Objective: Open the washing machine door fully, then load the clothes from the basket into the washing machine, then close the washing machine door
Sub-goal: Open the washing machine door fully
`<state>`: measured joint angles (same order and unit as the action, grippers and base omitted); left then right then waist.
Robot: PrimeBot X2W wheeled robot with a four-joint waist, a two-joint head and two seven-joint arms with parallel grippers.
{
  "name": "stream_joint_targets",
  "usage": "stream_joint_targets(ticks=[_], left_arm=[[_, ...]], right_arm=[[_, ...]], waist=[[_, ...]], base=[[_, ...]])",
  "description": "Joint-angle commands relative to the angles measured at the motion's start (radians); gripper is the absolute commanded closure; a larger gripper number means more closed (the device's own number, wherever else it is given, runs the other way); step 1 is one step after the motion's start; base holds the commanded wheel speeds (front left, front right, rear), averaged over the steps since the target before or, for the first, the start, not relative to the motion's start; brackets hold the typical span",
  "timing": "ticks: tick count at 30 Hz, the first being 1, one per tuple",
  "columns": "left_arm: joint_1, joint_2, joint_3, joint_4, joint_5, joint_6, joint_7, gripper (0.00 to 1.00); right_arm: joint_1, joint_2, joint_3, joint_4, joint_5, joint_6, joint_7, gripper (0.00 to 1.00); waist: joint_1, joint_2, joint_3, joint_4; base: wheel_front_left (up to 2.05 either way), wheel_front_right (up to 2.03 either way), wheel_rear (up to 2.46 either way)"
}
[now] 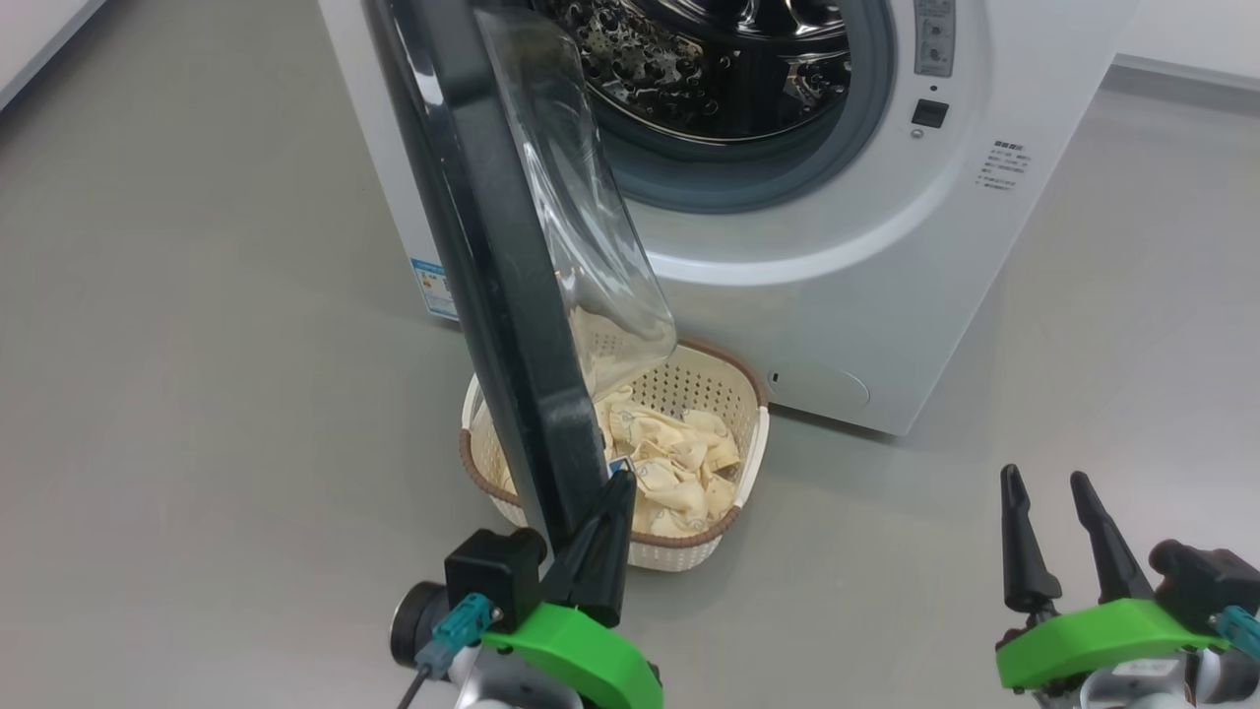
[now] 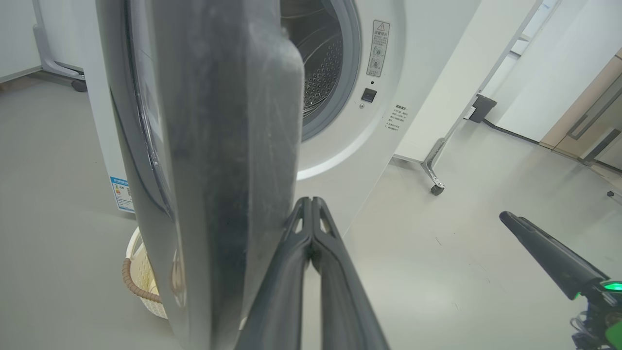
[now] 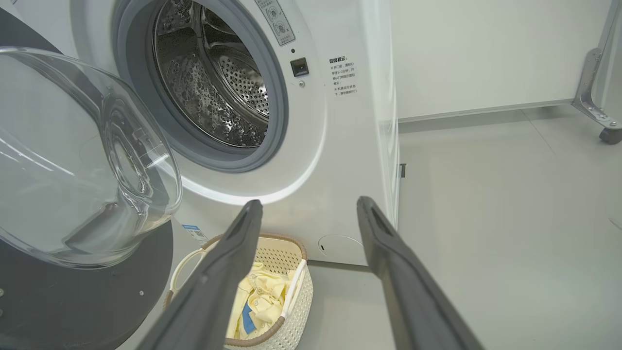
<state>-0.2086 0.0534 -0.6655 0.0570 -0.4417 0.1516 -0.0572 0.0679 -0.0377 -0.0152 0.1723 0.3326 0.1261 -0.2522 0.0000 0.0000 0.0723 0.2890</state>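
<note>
Holding crumpled cream clothes [image 1: 679,463], the perforated oval basket [image 1: 689,386] is brown-rimmed.

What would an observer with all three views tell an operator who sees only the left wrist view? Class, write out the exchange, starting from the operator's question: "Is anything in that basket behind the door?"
Observer: Yes. The head view looks down into the basket, and a heap of cream-yellow clothes lies in it.
Operator: I see just one finger of my other arm. Is it ready to pick?
Observer: In the head view the right gripper has both fingers spread apart with nothing between them.
</note>
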Motion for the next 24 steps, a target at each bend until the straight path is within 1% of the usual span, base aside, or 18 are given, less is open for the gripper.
stream_joint_targets(ticks=[1,16,21,24], left_arm=[[-0.047,-0.003,0.027,-0.026,-0.002,0.01,-0.015,1.0],[-0.058,0.005,0.034,-0.008,0.001,0.031,-0.026,1.0],[-0.054,0.016,0.045,0.0,0.012,0.064,-0.02,1.0],[-0.053,0.022,0.05,-0.003,0.012,0.072,-0.018,1.0]], right_arm=[[-0.049,-0.013,0.023,-0.028,-0.009,0.005,-0.01,0.0],[-0.05,-0.013,0.027,-0.025,-0.008,0.005,-0.01,0.0],[-0.05,-0.013,0.031,-0.026,-0.004,0.005,-0.01,0.0],[-0.048,-0.013,0.027,-0.025,-0.005,0.005,-0.01,0.0]], waist=[[0.0,0.0,0.002,0.006],[0.0,0.0,0.004,0.034],[0.0,0.0,0.004,0.047],[0.0,0.0,0.004,0.057]], base=[[0.0,0.0,0.0],[0.0,0.0,0.0],[0.0,0.0,0.0],[0.0,0.0,0.0]])
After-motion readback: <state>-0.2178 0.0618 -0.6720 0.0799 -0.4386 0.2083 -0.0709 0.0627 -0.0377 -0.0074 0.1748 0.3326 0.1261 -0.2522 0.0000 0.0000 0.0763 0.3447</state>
